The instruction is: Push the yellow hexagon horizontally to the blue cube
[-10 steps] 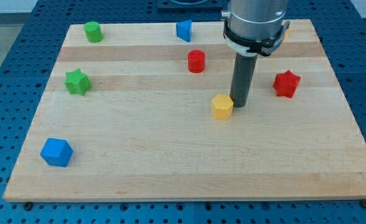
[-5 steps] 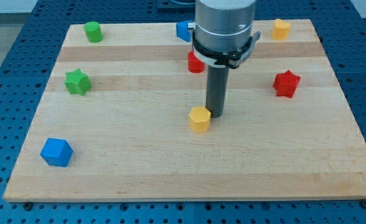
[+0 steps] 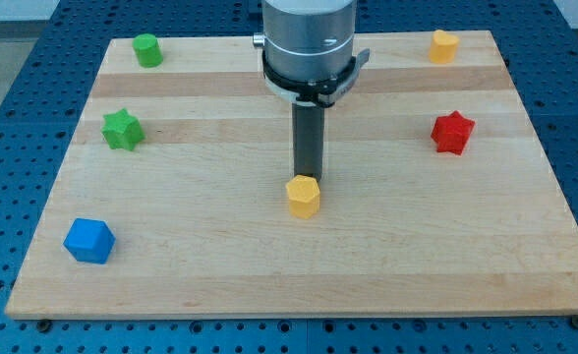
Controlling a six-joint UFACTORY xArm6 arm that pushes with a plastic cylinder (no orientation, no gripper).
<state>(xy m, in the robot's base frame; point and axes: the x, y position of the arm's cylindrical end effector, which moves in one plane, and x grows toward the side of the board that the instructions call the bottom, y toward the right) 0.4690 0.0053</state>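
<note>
**A:** What is the camera view showing you?

**B:** I am looking at a wooden counter point(image 3: 387, 256) sitting on a blue perforated base point(image 3: 14, 147). My tip point(image 3: 309, 179) is resting just above the yellow hexagon point(image 3: 304, 196), touching or nearly touching its upper edge, near the middle of the counter.

**A:** And your hand, is it clamping anything?

**B:** I am not carrying a hand at all; my arm is ending in a straight dark rod point(image 3: 309, 138), so there is nothing to part or close. The rod is standing upright below a wide grey collar point(image 3: 309, 44).

**A:** Where is the blue cube lying?

**B:** The blue cube point(image 3: 89, 241) is sitting near the view's bottom left corner, well apart from the yellow hexagon and a little lower than it in the view.

**A:** What else is lying about?

**B:** A green star point(image 3: 122, 129) is sitting at the view's left, a green block point(image 3: 147, 49) at the top left, its shape being hard to make out. A red star point(image 3: 452, 132) is sitting at the view's right, and a second yellow block point(image 3: 444, 45), heart-shaped, is sitting at the top right.
</note>
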